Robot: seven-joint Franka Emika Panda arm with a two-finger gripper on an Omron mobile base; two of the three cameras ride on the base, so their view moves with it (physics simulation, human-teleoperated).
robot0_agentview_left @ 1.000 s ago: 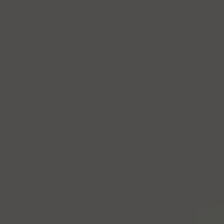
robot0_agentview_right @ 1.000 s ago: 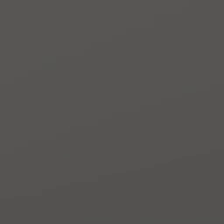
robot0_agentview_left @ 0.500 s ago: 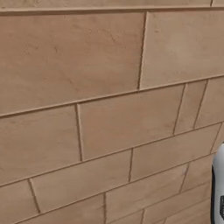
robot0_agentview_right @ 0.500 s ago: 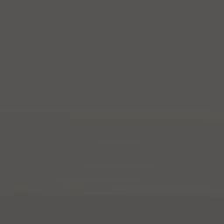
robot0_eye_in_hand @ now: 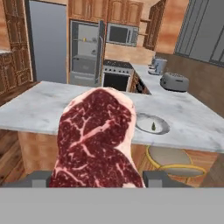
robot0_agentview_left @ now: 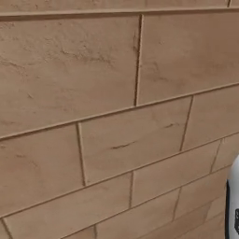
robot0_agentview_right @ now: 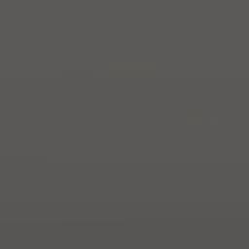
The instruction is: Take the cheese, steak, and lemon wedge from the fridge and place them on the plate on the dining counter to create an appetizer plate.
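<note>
In the hand view, the steak [robot0_eye_in_hand: 97,140], a red slab with a whitish fat rim, stands upright between my fingers, so my gripper [robot0_eye_in_hand: 98,179] is shut on it. Past it lies the marble dining counter [robot0_eye_in_hand: 43,109]. The grey plate [robot0_eye_in_hand: 152,124] sits on that counter, right of the steak, with a tiny greenish piece on it, seemingly the lemon wedge [robot0_eye_in_hand: 153,127]. The fridge [robot0_eye_in_hand: 85,57] stands open far behind. A small yellow speck [robot0_eye_in_hand: 92,39] lies on one of its shelves, too small to tell whether it is the cheese.
A yellow-framed stool [robot0_eye_in_hand: 173,159] stands under the counter's near edge. Stove [robot0_eye_in_hand: 116,74], microwave [robot0_eye_in_hand: 121,34] and toaster [robot0_eye_in_hand: 174,82] are at the back. The left base view faces a brown tiled wall [robot0_agentview_left: 107,116] close up; the right base view is flat grey.
The left base view went from flat grey to the brown tiled wall, so the camera moved. Since half a second ago that wall has clearly shifted. The right base view stays grey.
</note>
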